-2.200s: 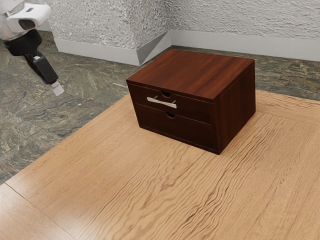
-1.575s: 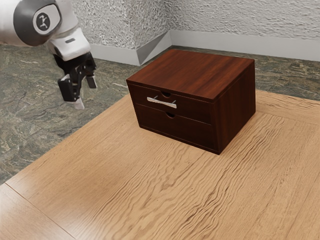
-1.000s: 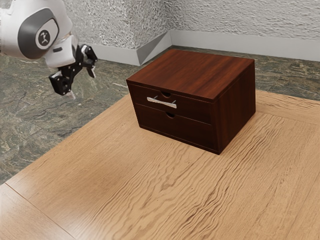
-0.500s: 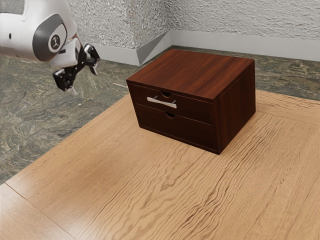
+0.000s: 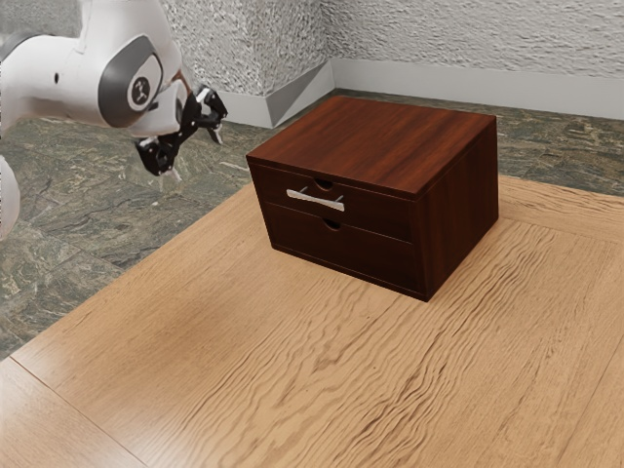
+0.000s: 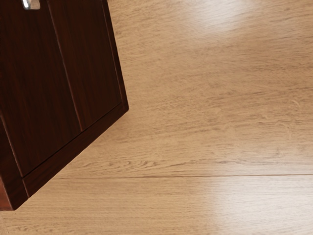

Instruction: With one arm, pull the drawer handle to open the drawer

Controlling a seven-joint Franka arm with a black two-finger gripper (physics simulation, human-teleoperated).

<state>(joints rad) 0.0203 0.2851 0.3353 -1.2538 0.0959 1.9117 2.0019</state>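
Claw (image 5: pixel 195 156) shifted nearer drawer handle (image 5: pixel 315 199), jaws apart, tilted sideways

Dark wood drawer (image 5: pixel 336 199) — shut, silver handle (image 5: pixel 315 200) across its front

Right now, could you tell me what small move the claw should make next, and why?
Probably carry the claw toward the exterior view's right and slightly down, to the silver handle on the top drawer. The claw hangs open, apart from the cabinet, holding nothing, and the drawer front sits flush, not yet pulled.
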